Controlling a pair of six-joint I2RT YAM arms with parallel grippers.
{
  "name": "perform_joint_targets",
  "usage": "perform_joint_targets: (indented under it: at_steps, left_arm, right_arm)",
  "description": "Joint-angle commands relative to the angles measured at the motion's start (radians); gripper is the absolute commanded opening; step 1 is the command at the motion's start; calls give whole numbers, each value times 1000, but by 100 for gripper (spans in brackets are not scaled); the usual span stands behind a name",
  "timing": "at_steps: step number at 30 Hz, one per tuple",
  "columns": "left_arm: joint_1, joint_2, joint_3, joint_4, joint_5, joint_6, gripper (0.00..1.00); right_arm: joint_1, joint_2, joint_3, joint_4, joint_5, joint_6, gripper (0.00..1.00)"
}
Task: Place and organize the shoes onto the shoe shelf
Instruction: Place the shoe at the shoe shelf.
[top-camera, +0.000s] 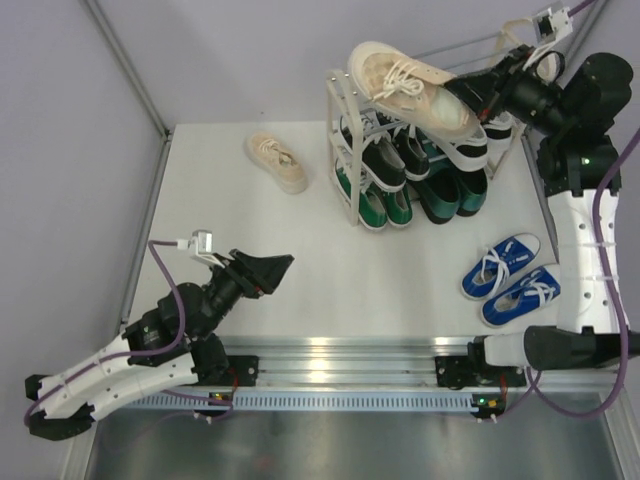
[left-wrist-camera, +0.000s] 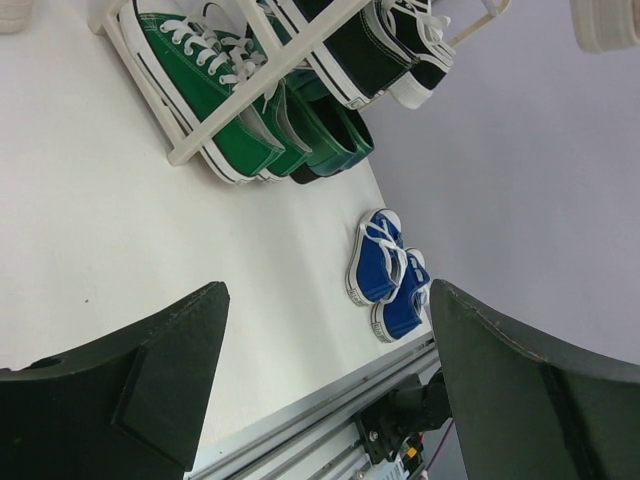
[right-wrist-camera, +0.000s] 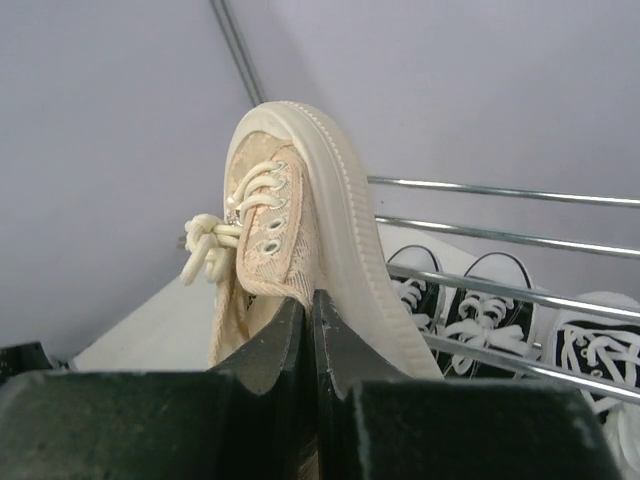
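Observation:
My right gripper (top-camera: 462, 92) (right-wrist-camera: 313, 298) is shut on the side wall of a cream chunky sneaker (top-camera: 405, 82) (right-wrist-camera: 320, 190). It holds the shoe tilted over the top rods of the shoe shelf (top-camera: 345, 150) (right-wrist-camera: 500, 190). The other cream sneaker (top-camera: 277, 161) lies on the table left of the shelf. Black sneakers (top-camera: 385, 160) (right-wrist-camera: 480, 310), green sneakers (top-camera: 372, 205) (left-wrist-camera: 210, 85) and dark green loafers (top-camera: 440, 195) (left-wrist-camera: 335, 140) sit on the tiers. A blue pair (top-camera: 510, 280) (left-wrist-camera: 388, 272) lies on the table at the right. My left gripper (top-camera: 268, 272) (left-wrist-camera: 325, 300) hovers open and empty near the front left.
A metal rail (top-camera: 340, 355) runs along the table's near edge between the arm bases. Grey walls and a slanted frame post (top-camera: 125, 65) close in the back and left. A purple cable (top-camera: 515, 30) hangs above the right arm.

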Motion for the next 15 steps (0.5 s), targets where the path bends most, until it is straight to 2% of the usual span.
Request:
perform_joint_targets:
  at_steps: [1, 8, 15]
  left_arm:
    - [2, -5, -3, 6, -17, 3, 87]
    - [2, -7, -13, -10, -20, -31, 87]
    - [2, -7, -32, -8, -33, -62, 87]
  right_arm:
    - [-12, 59, 100, 306, 73, 204, 0]
    - [14, 220, 228, 346, 195, 303, 0]
    - [166, 244, 220, 234, 449, 273, 0]
